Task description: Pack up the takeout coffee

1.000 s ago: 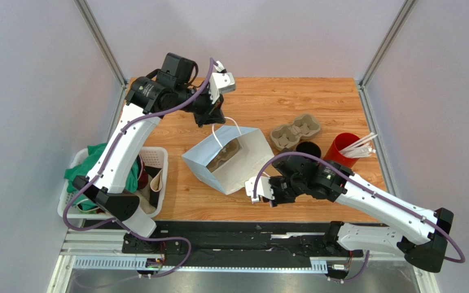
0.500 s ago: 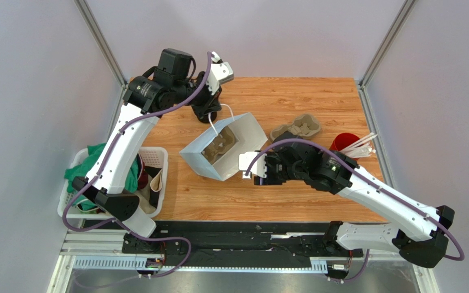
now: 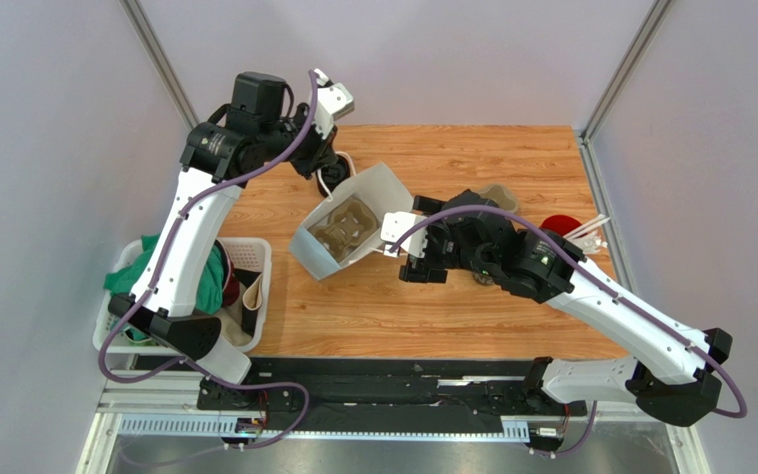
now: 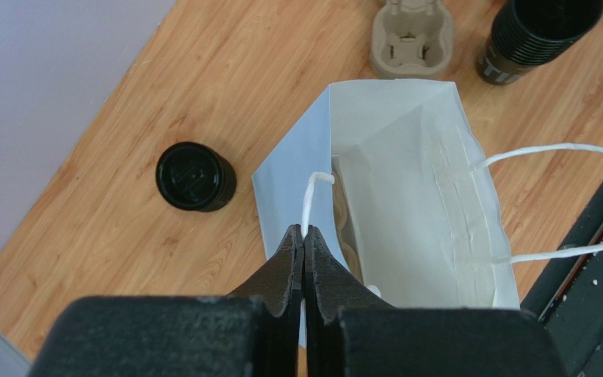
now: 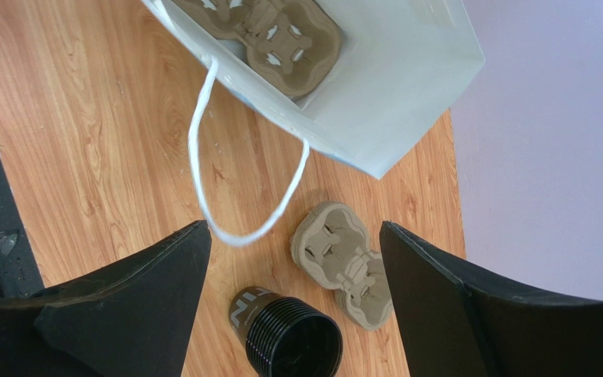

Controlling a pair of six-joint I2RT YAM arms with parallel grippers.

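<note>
The takeout coffee [image 4: 194, 177], a small black cup with a black lid, stands on the wood to the left of the white paper bag [image 4: 407, 196]; the top view shows it partly hidden under my left arm. My left gripper [image 4: 305, 234] [image 3: 334, 170] is shut on one white string handle [image 4: 310, 200] of the bag and holds it from above. The bag [image 3: 348, 232] stands open with a cardboard cup tray [image 5: 273, 31] on its bottom. My right gripper [image 5: 289, 236] [image 3: 403, 252] hangs open just right of the bag. The bag's other handle loop [image 5: 242, 234] hangs loose between its fingers.
A stack of open black cups [image 5: 289, 338] lies beside a second cardboard tray [image 5: 348, 263] on the table, right of the bag. A red cup with white straws [image 3: 556, 227] stands at the right edge. A white basket with cloths [image 3: 245, 286] sits at the left.
My right gripper has opened and moved up and toward the back. My left gripper has pulled the handle back and left, and the bag has shifted left and stands more upright.
</note>
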